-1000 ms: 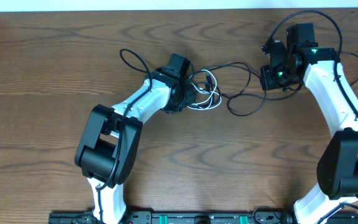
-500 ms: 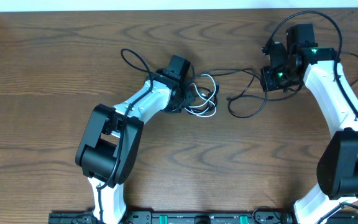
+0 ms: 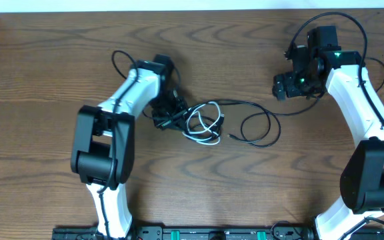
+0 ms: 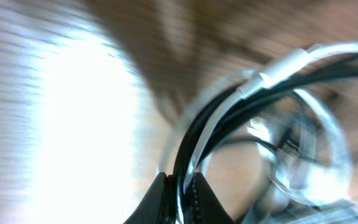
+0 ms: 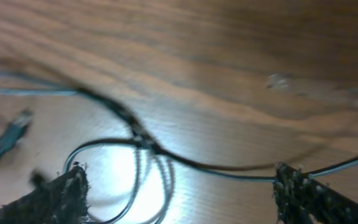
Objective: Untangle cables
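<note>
The cables form a small tangle of black and white loops at the table's middle. My left gripper is shut on its left end. In the left wrist view the left gripper pinches a black cord and a white cord together. One black cable runs right from the tangle in a loose loop, lying on the wood. My right gripper hovers above it, up and to the right, open. In the right wrist view the right gripper holds nothing, and the black cable passes below between its fingers.
The wooden table ends at a white edge along the back. The arms' own black wires arc over the left wrist and the right wrist. Both arm bases stand at the front edge.
My right gripper opened and let go of the black cable, which dropped to the table. My left gripper closed on the tangle and dragged it left and toward the front.
</note>
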Tool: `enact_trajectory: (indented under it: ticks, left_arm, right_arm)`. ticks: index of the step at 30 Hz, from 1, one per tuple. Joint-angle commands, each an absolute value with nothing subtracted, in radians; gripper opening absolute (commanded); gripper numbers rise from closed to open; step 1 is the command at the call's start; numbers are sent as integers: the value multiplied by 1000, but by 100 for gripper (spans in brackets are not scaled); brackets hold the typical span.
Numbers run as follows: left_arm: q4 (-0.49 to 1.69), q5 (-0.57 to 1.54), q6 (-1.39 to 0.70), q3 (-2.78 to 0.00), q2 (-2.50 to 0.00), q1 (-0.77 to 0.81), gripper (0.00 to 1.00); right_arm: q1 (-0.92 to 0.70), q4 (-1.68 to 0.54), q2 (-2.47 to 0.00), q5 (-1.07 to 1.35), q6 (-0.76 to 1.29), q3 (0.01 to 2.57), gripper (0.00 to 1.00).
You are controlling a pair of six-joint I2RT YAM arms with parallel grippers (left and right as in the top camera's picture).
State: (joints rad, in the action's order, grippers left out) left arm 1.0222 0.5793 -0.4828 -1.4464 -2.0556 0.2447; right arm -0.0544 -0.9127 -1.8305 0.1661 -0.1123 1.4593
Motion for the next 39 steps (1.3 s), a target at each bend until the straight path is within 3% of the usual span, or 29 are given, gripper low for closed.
enact_trajectory:
  ticks: [1,6,15,21,24,30,39]
  left_arm:
    - [1031,980,-442,-1473,-2062,190,8]
    - [1031,1182,-466,-1473,-2062,151,7]
    - [967,1193,-540,-1473,-2062,152,8]
    - [907,1193,-545,-1473,-2062,152,8]
    - [887,1192,-544,-1473,-2062,152,8]
    - [887,1159,-543,-1473,-2062,152,8]
    - [888,1184,-544,-1472,-2062,152,8]
  right_arm:
    - [-53,-944,-1834,294,-83,1458,94]
    - [-54,-947,-1834,607,-83,1458,92]
    - [-77,-867,-1834,945,-83,1458,73]
    - [-150,-873,-1834,944,-235,1458,59]
    - [-210,-879,-1834,841,-342,1458,46]
    - [-314,-879,-1835,659,-485,1457,47]
    - [-430,-871,-1835,447,-545,1455,53]
